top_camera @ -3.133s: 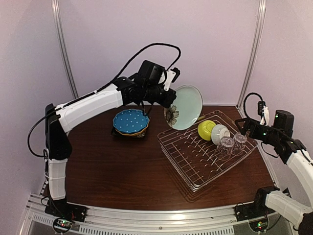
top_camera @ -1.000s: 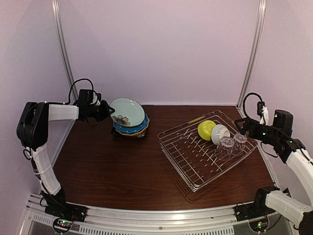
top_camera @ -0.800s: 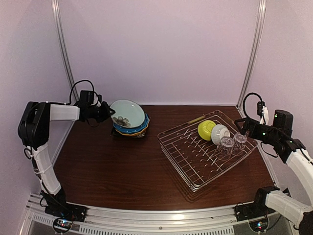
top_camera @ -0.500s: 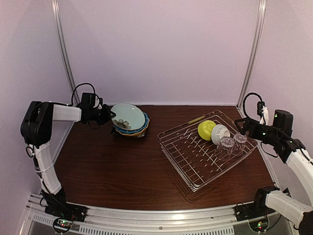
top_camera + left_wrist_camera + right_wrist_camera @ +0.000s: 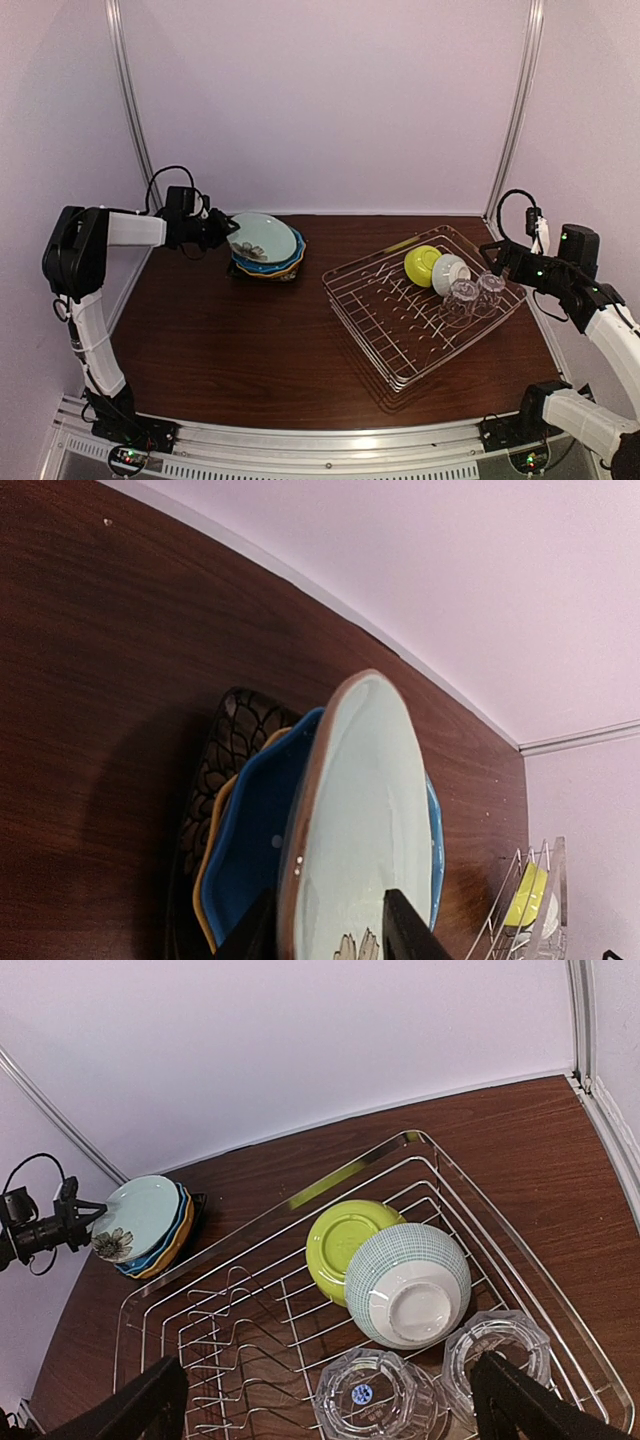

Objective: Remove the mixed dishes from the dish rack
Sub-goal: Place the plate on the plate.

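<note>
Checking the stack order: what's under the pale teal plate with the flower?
Under the pale teal plate: a blue scalloped plate, an orange plate's rim, then a black patterned plate at the bottom. Their centres are covered.

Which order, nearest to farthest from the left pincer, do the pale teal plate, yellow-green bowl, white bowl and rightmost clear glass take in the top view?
1. pale teal plate, in the left pincer itself, at the far left.
2. yellow-green bowl, at the dish rack's far side.
3. white bowl, just right of it.
4. rightmost clear glass, by the rack's right corner.
</note>
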`<act>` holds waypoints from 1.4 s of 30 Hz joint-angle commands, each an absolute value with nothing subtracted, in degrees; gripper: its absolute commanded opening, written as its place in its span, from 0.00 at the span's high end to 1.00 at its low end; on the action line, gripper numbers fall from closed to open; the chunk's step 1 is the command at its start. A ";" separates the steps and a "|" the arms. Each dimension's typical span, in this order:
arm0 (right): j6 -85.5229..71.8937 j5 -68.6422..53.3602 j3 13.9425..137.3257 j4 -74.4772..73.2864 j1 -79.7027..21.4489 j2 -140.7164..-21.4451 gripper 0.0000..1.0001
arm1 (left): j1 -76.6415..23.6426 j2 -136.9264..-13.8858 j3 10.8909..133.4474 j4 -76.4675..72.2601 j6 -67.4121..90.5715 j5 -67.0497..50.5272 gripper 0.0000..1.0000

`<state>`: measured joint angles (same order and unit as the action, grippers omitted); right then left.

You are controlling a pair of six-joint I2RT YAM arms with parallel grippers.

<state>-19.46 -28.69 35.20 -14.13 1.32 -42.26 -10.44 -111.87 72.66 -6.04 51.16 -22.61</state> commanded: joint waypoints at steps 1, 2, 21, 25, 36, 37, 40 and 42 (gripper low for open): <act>-19.35 -28.70 34.84 -14.05 1.41 -41.70 0.00 | -10.19 -112.01 75.44 -7.73 48.94 -20.79 0.61; -19.39 -28.73 34.89 -14.05 1.41 -41.72 0.00 | -10.19 -111.93 75.56 -7.11 48.25 -20.32 0.59; -19.90 -29.27 35.04 -13.02 1.48 -42.31 0.00 | -13.28 -114.06 81.99 5.18 39.90 -10.11 0.40; -19.86 -29.33 35.22 -13.05 1.43 -42.58 0.00 | -14.08 -114.79 83.58 6.65 39.10 -9.04 0.33; -19.90 -29.27 35.18 -12.90 1.41 -42.56 0.00 | -16.25 -116.77 86.36 9.26 37.10 -7.35 0.25; -19.87 -29.27 35.17 -12.92 1.41 -42.51 0.00 | -16.26 -116.77 86.39 9.31 37.07 -7.37 0.25; -19.77 -29.36 35.40 -13.08 1.46 -42.54 0.00 | -16.41 -116.23 86.47 9.32 36.72 -7.39 0.24; -19.42 -29.48 35.50 -13.58 1.41 -42.58 0.01 | -16.72 -115.35 86.70 9.47 35.70 -7.19 0.23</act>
